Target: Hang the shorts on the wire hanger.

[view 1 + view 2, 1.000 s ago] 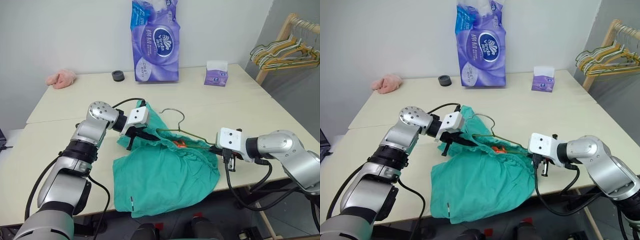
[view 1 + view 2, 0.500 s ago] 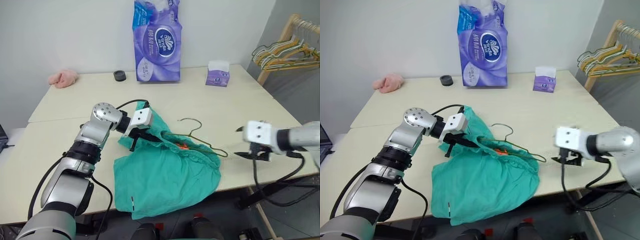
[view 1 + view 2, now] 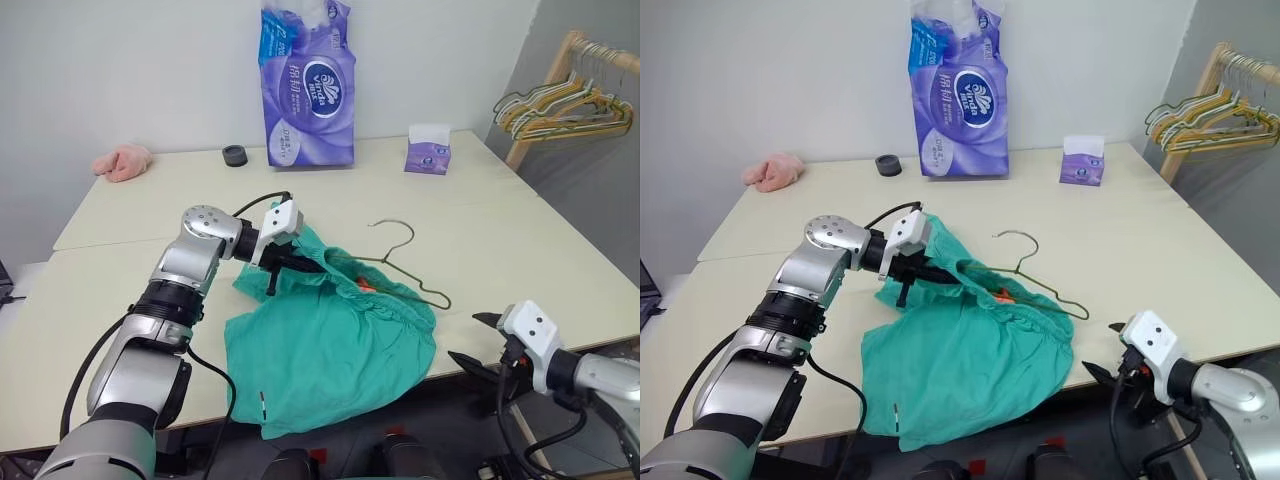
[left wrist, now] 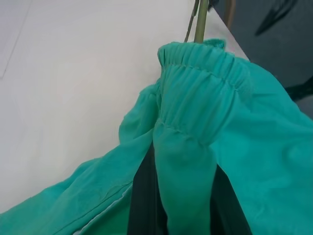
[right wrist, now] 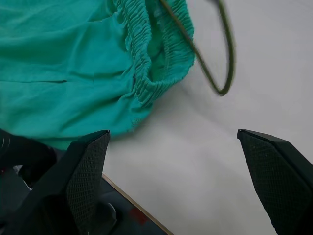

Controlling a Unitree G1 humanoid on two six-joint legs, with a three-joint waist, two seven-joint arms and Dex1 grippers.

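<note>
The teal-green shorts [image 3: 330,345] lie bunched on the table [image 3: 500,230], one leg hanging over the front edge. My left gripper [image 3: 285,268] is shut on the gathered waistband [image 4: 195,112] at the upper left. The thin wire hanger [image 3: 400,262] lies partly threaded inside the waistband, with its hook and right corner bare on the table. My right gripper [image 3: 487,340] stands open and holds nothing, off the table's front right edge, well short of the hanger's corner [image 5: 215,73]. Its black fingers [image 5: 85,171] spread wide apart.
At the back stand a tall purple tissue pack [image 3: 308,85], a small purple tissue box [image 3: 427,152], a black cap [image 3: 235,154] and a pink cloth [image 3: 122,160]. A wooden rack with bunched hangers [image 3: 560,100] stands at the far right.
My right gripper let go of the hanger's right end, opened, and drew back and down past the table's front edge. The hanger's hook swung to the right. My left gripper kept its hold.
</note>
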